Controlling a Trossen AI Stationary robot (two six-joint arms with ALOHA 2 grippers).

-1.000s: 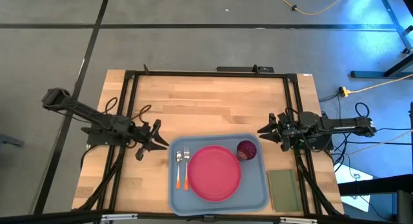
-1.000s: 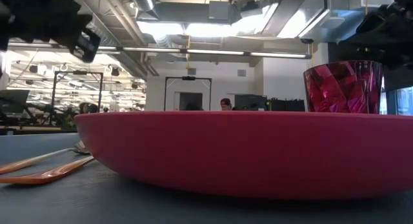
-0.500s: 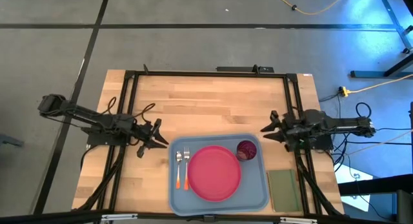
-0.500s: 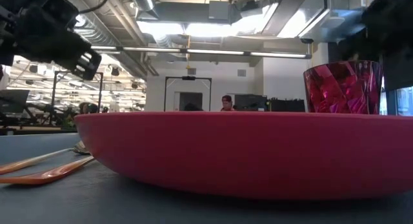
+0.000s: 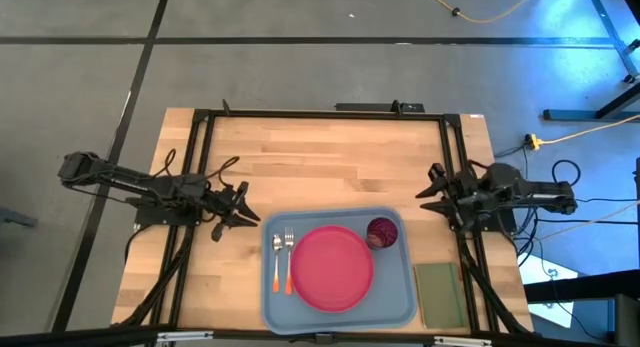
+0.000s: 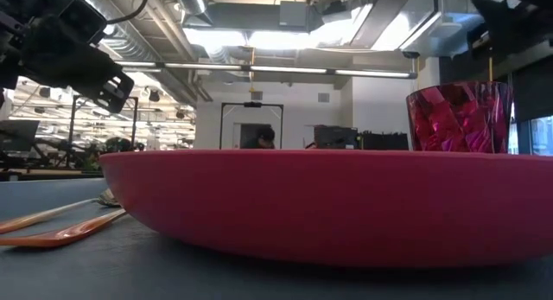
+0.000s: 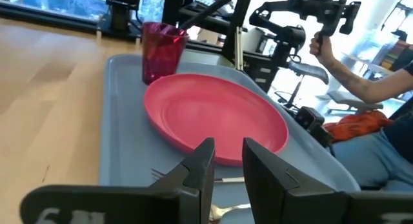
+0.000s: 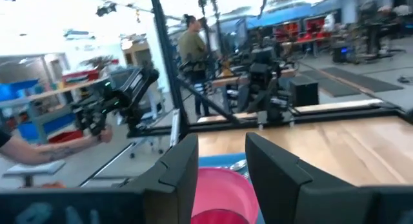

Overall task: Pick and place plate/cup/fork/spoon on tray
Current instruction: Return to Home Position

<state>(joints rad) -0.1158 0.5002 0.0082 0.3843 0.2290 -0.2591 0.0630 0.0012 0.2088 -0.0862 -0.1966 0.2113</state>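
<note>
The light blue tray [image 5: 402, 295] lies at the table's near middle. On it rest the pink-red plate [image 5: 332, 269], the dark red cup [image 5: 381, 233] upright at its far right, and the spoon [image 5: 277, 259] and fork [image 5: 289, 257] side by side at its left, heads toward the far edge. My left gripper [image 5: 256, 220] hovers open and empty just left of the tray's far left corner; its wrist view shows the plate [image 7: 216, 117] and cup [image 7: 161, 50] ahead. My right gripper [image 5: 422, 195] hovers open and empty right of the cup, near the table's right rail.
An olive green pad [image 5: 437, 292] lies right of the tray. Black rails [image 5: 320, 114] frame the table. Bare wood spans the far half of the table. A person's arm [image 7: 361, 82] holds a device beyond the table; another person [image 8: 193, 43] stands in the room.
My right gripper has drawn back toward the table's right edge, away from the cup. My left arm has folded lower, with its gripper staying beside the tray's far left corner. The things on the tray have not moved.
</note>
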